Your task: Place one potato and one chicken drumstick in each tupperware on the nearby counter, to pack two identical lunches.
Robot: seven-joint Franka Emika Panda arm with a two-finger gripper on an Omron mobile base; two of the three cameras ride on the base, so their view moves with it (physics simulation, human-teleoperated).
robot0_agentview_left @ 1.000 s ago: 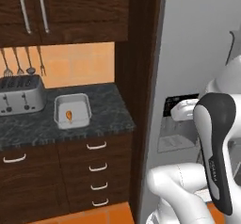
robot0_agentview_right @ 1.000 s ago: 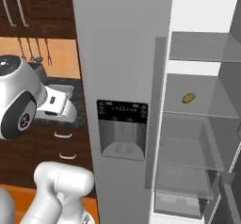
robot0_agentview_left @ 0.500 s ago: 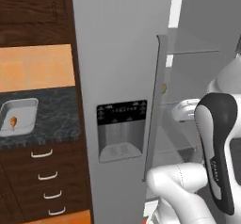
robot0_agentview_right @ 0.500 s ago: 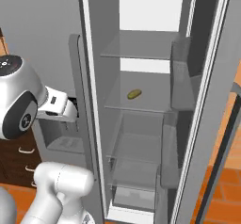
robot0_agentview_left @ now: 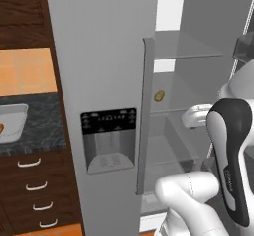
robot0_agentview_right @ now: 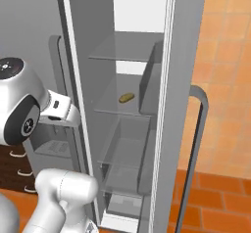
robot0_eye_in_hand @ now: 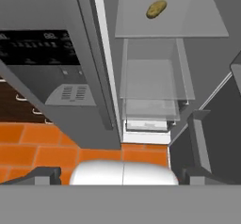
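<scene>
Glass shelf (robot0_eye_in_hand: 188, 28) bears the potato (robot0_eye_in_hand: 156, 9); fridge door (robot0_agentview_left: 99, 81) beside it.

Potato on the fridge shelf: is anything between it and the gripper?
Nothing visible. The potato lies alone on a glass shelf in the open fridge; the open gripper faces it, still well short.

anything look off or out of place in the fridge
Nothing spilled or damaged. The one oddity is a lone potato lying loose on a glass shelf of the open fridge, with nothing else beside it.
</scene>
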